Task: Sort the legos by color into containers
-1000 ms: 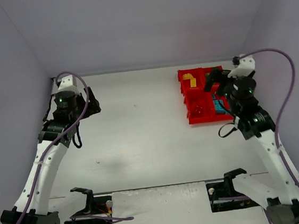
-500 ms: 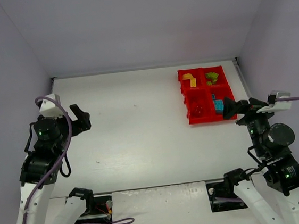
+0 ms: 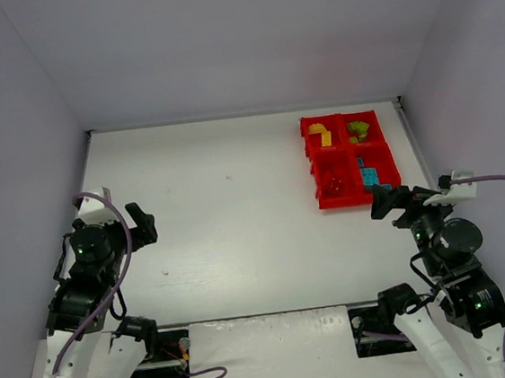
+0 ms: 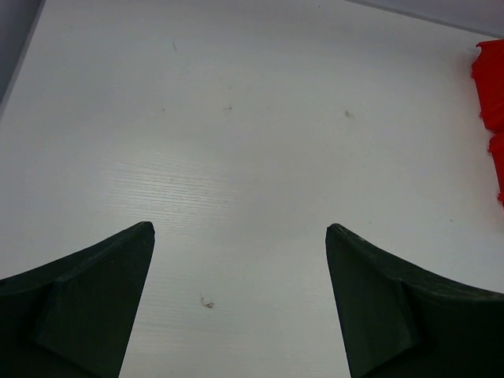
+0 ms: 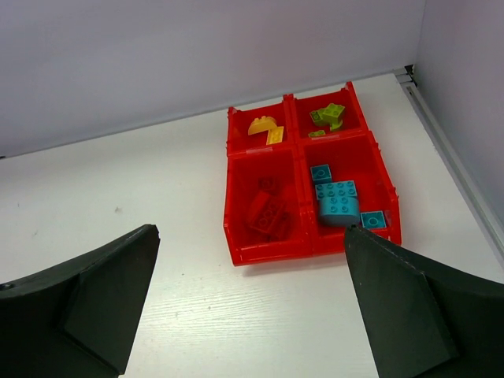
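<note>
The containers are a red tray (image 3: 312, 170) of four bins at the table's far right, also in the right wrist view (image 5: 268, 250). The legos lie inside by colour. Yellow ones (image 5: 266, 127) fill the far left bin and green ones (image 5: 329, 116) the far right. Red ones (image 5: 268, 211) are in the near left bin and teal ones (image 5: 339, 201) in the near right. My right gripper (image 3: 382, 202) hangs open just in front of the tray, its jaws (image 5: 252, 231) empty. My left gripper (image 3: 144, 224) is open over bare table at the left, with nothing between its fingers (image 4: 239, 230).
The white table (image 3: 236, 209) is walled at the back and on both sides, and the right wall runs close beside the tray. Black arm mounts (image 3: 151, 344) (image 3: 384, 318) sit at the near edge. In the left wrist view, the tray's edge (image 4: 492, 87) shows at the far right.
Both arms have pulled back toward the near edge. The right gripper came off the tray to a spot in front of it. The left gripper moved nearer from the far left. Both stayed open.
</note>
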`<state>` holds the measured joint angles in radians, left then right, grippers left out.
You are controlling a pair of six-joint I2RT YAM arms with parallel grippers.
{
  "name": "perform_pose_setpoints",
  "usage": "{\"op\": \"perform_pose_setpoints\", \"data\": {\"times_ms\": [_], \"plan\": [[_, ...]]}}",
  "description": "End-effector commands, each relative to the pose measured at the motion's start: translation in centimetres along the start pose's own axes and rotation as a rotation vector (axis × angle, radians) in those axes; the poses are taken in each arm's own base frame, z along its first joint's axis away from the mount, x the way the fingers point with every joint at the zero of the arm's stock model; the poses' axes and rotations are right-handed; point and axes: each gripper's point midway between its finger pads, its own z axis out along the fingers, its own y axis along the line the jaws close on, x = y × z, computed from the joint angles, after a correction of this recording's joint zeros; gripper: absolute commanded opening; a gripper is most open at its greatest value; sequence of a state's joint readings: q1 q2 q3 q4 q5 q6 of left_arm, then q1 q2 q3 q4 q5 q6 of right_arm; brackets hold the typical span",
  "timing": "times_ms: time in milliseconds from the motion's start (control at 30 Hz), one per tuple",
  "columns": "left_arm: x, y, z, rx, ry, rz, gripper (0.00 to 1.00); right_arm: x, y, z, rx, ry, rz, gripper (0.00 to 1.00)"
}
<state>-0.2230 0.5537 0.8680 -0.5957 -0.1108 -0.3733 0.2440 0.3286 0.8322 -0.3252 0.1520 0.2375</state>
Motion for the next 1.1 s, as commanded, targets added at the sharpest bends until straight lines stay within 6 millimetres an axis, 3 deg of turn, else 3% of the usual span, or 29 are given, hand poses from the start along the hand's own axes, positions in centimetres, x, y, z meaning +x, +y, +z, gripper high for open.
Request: {"op": "perform_pose_setpoints", "data": {"times_ms": [0,433,1067], "plan": [[-1.6,-0.2,0.9,-0.001,-0.079,-0.003,0.83,-1.4,0.4,-0.2,-0.018,-0.069,0.041,1.00],[0.1,0.2,2.0,-0.016,-0.033,0.020,0.83,-0.9,-0.5,0.0,0.024,-0.077,0.039,1.00],[0.6,0.2,2.3,-0.014,-0.012,0.037,0.83,-0.6,-0.3,0.4,0.024,-0.057,0.025,1.00]]}}
